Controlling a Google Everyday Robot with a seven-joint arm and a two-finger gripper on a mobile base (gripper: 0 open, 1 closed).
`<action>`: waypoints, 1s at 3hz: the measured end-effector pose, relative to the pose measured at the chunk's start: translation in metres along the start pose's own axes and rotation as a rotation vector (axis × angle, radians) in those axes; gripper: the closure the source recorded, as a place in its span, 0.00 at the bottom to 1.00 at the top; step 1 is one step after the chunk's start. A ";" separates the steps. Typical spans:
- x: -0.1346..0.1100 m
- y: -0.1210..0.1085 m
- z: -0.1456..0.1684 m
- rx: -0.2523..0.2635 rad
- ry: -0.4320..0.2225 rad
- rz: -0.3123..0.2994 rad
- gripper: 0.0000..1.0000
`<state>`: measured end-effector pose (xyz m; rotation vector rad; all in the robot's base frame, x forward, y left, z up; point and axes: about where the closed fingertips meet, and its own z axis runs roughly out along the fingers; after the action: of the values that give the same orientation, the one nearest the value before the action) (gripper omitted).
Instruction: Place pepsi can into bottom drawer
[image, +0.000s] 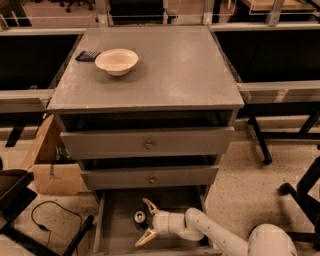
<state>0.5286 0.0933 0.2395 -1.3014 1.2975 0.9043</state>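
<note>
The bottom drawer (117, 235) is pulled out at the foot of the grey cabinet. The pepsi can (140, 217) stands upright on the drawer floor, its silver top facing up. My gripper (143, 223) reaches into the drawer from the right on a white arm. It is open, with one cream finger behind the can and the other in front of it. The fingers stand well apart and do not press on the can.
A cream bowl (116, 61) and a dark flat object (87, 55) sit on the cabinet top (170, 70). The two upper drawers with brass knobs (148, 145) overhang the bottom drawer. A cardboard box (52, 167) and a cable (50, 220) lie to the left. Chair legs (300, 195) stand at the right.
</note>
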 end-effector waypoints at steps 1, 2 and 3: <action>-0.027 0.015 -0.027 -0.028 0.070 -0.024 0.00; -0.075 0.028 -0.058 -0.071 0.205 -0.056 0.00; -0.114 0.036 -0.069 -0.088 0.326 -0.047 0.00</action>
<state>0.4675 0.0530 0.3567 -1.5900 1.4821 0.7435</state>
